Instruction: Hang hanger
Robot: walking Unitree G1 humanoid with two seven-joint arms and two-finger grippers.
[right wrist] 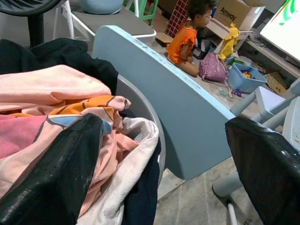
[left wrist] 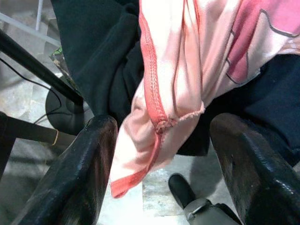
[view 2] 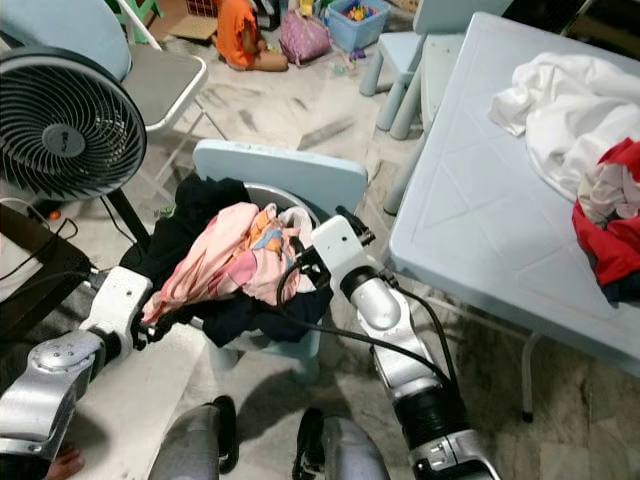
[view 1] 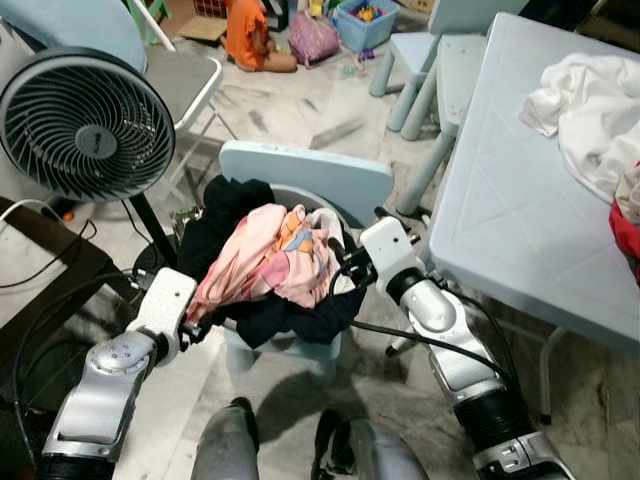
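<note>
Left wrist view looks along the left gripper, whose two black fingers stand wide apart with the hanging hem of a pink garment dangling between them, touching neither that I can tell. Behind the pink cloth lies dark clothing. From the head camera, that gripper sits low at the near left edge of the laundry pile, just under the pink cloth's drooping corner.

The right gripper is spread open as well, hovering at the right side of the pile; its fingers frame a white cloth and the grey rim of a basket. That basket rests on a small pale blue chair, heaped with the pink garment on top and black clothes spilling over the left side. I can't make out a hanger anywhere in the heap or around it.

Nearest of all, the robot's own legs show at the bottom of the head views. To the left of the chair stands a round black fan on a stand, with cables trailing across the floor. To the right is a pale blue table carrying crumpled white laundry and a red piece at its far right edge.

Farther back are a folding chair and more small blue chairs, and on the floor a person in an orange top sits beside a pink bag and a blue bin of toys.
</note>
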